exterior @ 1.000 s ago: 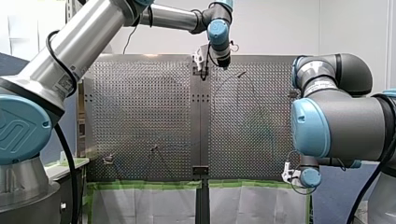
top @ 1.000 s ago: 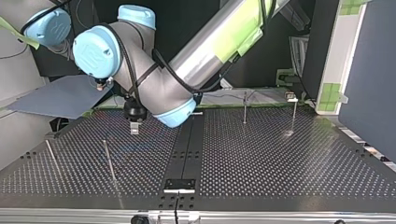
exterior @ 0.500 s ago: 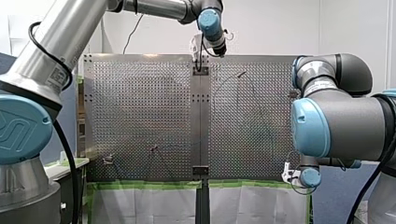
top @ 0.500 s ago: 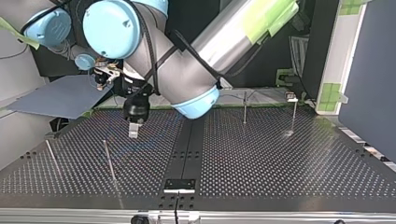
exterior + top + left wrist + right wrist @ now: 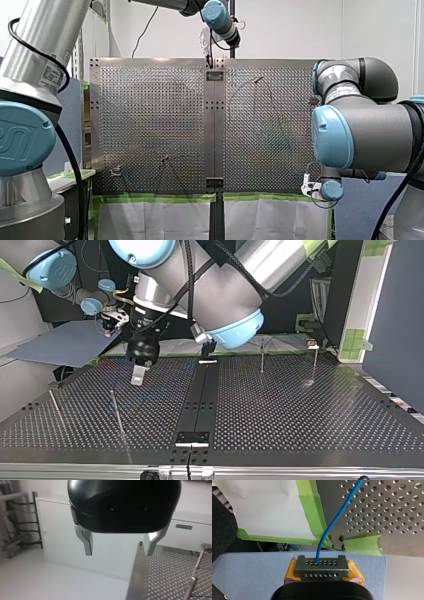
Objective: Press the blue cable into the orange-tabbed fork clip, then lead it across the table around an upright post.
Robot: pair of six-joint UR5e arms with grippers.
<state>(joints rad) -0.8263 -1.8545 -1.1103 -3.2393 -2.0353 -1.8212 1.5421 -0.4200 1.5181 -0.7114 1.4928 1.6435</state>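
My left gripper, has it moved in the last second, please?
Yes: front view, my left gripper moved off the dark plate toward the table's far edge.

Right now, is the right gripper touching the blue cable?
Touching. The right wrist view shows the blue cable coming straight out of the shut right gripper, from the grey perforated block between its yellow pads.

Green tape, blue cable, silver table — evenly perforated; grey-blue sheet
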